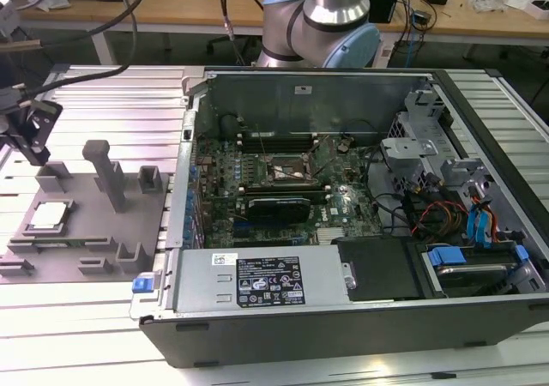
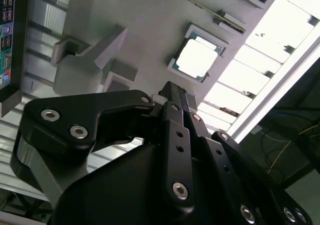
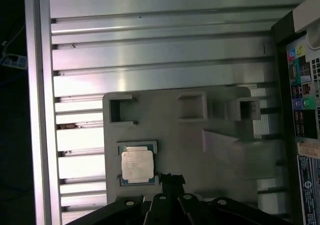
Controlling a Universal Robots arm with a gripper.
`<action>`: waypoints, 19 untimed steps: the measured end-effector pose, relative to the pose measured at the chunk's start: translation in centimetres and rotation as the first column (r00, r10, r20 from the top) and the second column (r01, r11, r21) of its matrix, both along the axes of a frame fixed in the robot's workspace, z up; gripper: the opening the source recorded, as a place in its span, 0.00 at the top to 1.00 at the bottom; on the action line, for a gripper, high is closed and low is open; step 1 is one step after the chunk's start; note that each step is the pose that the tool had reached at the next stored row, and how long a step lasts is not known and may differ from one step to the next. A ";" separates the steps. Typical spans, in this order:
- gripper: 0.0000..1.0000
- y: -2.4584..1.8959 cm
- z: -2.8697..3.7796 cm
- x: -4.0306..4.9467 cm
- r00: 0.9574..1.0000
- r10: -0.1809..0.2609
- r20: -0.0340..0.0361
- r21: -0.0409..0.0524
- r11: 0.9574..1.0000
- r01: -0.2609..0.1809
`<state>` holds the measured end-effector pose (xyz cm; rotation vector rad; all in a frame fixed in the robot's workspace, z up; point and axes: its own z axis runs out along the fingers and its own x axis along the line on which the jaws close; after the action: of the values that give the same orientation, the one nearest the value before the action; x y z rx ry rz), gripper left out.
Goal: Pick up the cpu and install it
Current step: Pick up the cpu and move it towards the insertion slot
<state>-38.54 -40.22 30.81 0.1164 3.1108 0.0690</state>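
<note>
At the exterior view's left edge of the slotted aluminium table, the gripper is held in the air above the rear left corner of the grey fixture plate. In both wrist views the gripper is seen with its fingers brought together at the tip, and nothing is clamped between them. The cpu is seated flat, silvery top upward, in a square recess near the left edge of the fixture plate. It is not touched by the gripper. In both wrist views the cpu is shown beyond the fingertips and still framed by the recess. Several upright grey blocks are carried on the same plate, towards its rear and right edges. To the exterior view's right of the plate, an open computer case is laid on its side on the table. The motherboard is exposed inside it. The black socket frame is located near the middle of the board and is seen open. A power supply is mounted along the front edge of the case. Blue drive brackets are fitted at its right end.
</note>
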 end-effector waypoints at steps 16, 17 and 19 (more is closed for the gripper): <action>0.89 -0.48 -3.94 -1.74 1.000 0.000 0.000 0.000 1.000 0.000; 0.89 -0.54 -4.13 -1.78 1.000 -0.001 0.000 0.000 1.000 0.001; 0.89 -0.68 -4.61 -1.89 1.000 -0.001 0.000 0.000 1.000 0.001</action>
<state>-40.43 -40.90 26.20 0.1174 3.1108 0.0690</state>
